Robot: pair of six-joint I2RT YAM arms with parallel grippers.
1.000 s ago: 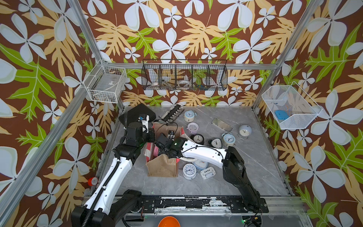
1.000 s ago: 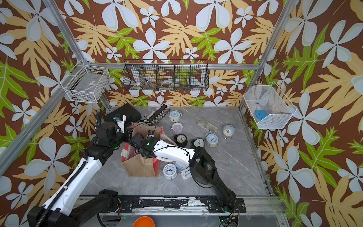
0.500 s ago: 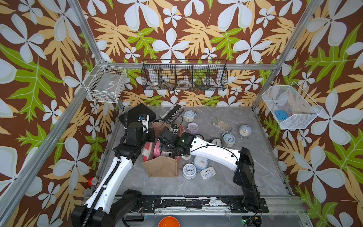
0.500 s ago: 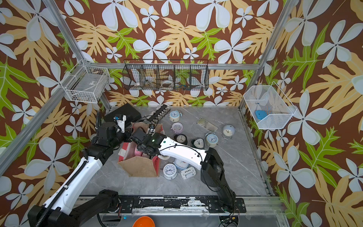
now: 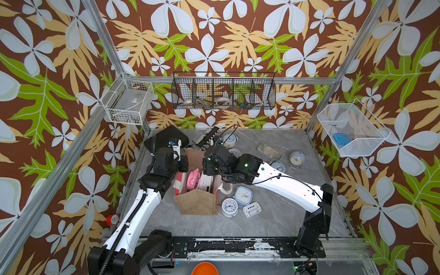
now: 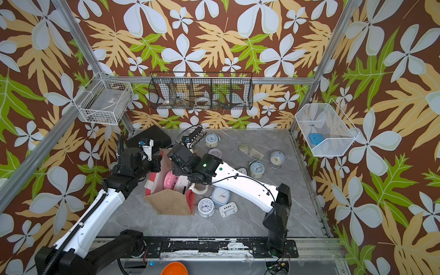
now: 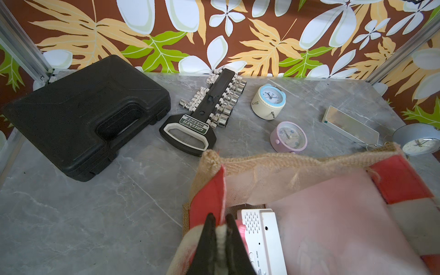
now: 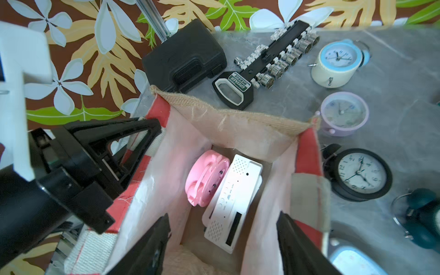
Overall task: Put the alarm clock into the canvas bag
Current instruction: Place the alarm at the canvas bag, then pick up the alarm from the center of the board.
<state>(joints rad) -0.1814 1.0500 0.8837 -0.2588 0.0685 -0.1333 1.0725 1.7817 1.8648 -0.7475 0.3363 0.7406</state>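
Grey marble-look table (image 5: 273, 221) carries everything. The canvas bag (image 5: 197, 202) stands upright on it with its mouth open, burlap face toward the robot base and red-and-white striped panels at the sides; it is the reference for every position below. Black plastic case (image 7: 83, 114): closed, lying flat past the bag's far left corner, apart from the bag in the left wrist view. Socket rail (image 7: 214, 102): flat on the table past the bag's far wall, handle end nearest the bag. Left gripper (image 7: 220, 221): clenched on the top edge of the bag's left striped panel, cloth pinched between its fingers. Right gripper (image 8: 222, 215): hangs over the bag's mouth, released, jaws spread with nothing between them. White digital alarm clock (image 8: 232, 197): inside the bag, lying tilted on the bottom. Pink alarm clock (image 8: 204, 178): also inside the bag, on edge, touching the white one on the side toward the left panel. Black round clock (image 8: 359, 176): just beside the bag's right panel, outside. Lilac clock (image 8: 342, 113): past the bag's far right corner. Cream-and-blue clock (image 8: 335, 63): farther out from the bag than the lilac clock. Round white clock (image 5: 229, 207), blue square clock (image 5: 243, 195) and small white digital clock (image 5: 252, 209): clustered near the bag's near right corner.
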